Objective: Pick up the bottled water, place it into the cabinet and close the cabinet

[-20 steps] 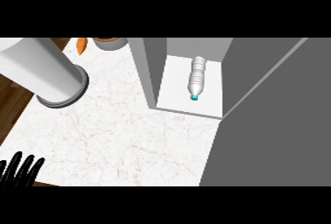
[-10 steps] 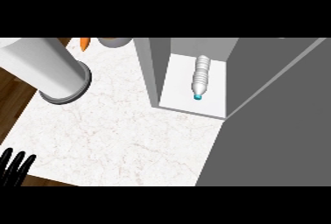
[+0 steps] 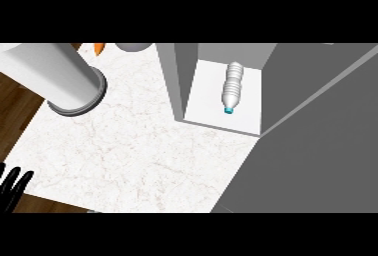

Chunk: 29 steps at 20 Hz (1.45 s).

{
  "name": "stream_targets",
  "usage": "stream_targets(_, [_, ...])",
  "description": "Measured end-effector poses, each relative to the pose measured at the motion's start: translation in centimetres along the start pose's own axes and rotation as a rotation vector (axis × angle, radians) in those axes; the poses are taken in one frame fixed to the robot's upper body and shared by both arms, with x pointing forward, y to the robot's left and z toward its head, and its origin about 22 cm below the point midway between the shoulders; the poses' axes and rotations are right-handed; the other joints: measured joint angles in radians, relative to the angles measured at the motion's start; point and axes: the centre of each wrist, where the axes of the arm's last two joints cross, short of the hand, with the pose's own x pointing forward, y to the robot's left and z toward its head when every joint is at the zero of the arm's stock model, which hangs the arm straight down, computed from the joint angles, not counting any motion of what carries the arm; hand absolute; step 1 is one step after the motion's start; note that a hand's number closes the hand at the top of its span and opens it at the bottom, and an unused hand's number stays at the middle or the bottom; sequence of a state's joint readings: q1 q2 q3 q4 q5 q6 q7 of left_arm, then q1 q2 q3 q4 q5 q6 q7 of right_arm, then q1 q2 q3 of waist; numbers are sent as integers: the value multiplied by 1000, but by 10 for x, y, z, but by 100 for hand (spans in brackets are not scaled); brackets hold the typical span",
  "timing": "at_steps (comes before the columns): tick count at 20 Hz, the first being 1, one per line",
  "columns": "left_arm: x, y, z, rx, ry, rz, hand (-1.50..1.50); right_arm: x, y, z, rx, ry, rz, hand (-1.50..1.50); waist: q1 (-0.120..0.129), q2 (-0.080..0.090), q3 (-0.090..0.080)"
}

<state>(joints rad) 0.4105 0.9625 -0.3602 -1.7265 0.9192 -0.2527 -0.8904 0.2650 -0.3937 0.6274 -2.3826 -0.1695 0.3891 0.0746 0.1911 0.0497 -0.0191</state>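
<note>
The table (image 3: 125,150) is the broadest thing here, a white marbled top running from the upper left down to the lower middle, with dark wooden floor (image 3: 18,107) showing past its left edge; over its right part stands the cabinet (image 3: 221,112), grey-walled and open toward the viewer, its white shelf bare but for one thing; the cabinet door (image 3: 317,150), a wide grey panel, swings out from the cabinet's right side and fills the lower right, so the cabinet is not closed; at the upper left a big pale cylinder (image 3: 55,75) with a dark grey rim stands upright on the table near its left edge; the bottle (image 3: 233,86), clear and ribbed with a small blue cap, lies on its side on the cabinet shelf, cap pointing toward the viewer, roughly midway between the cabinet's left wall and the door, touched by no hand; at the lower left edge the left hand (image 3: 13,187) shows only as black fingers (image 3: 26,179), straight, spread and pointing up, holding nothing, just off the table's lower left corner; at the top edge sit a grey round object (image 3: 133,47), cut off by the frame, and beside it a small orange thing (image 3: 99,48); what these two are I cannot tell.
</note>
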Motion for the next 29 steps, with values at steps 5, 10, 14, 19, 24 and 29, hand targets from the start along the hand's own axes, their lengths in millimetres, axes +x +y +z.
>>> stream_targets(5, [4,3,-4,-4,-4,0,-150,-20,-16,-18,-17,15,-103,150,13,3,3])
stream_targets(10, [7,8,-1,14,4,1,-150,-39,-46,-43,-120,54,-136,150,0,-6,8])
stream_targets(14, [9,11,2,30,15,6,-150,-51,-75,-74,-276,95,-136,150,-18,-15,11])
stream_targets(19, [9,13,4,44,20,16,-150,-60,-117,-123,-413,149,-121,150,-45,-20,14])
stream_targets(24, [10,16,10,60,28,19,-150,-70,-146,-156,-442,206,-114,150,-78,-37,22])
stream_targets(29, [9,19,10,62,26,17,-150,-81,-151,-169,-394,218,-120,150,-105,-57,29])
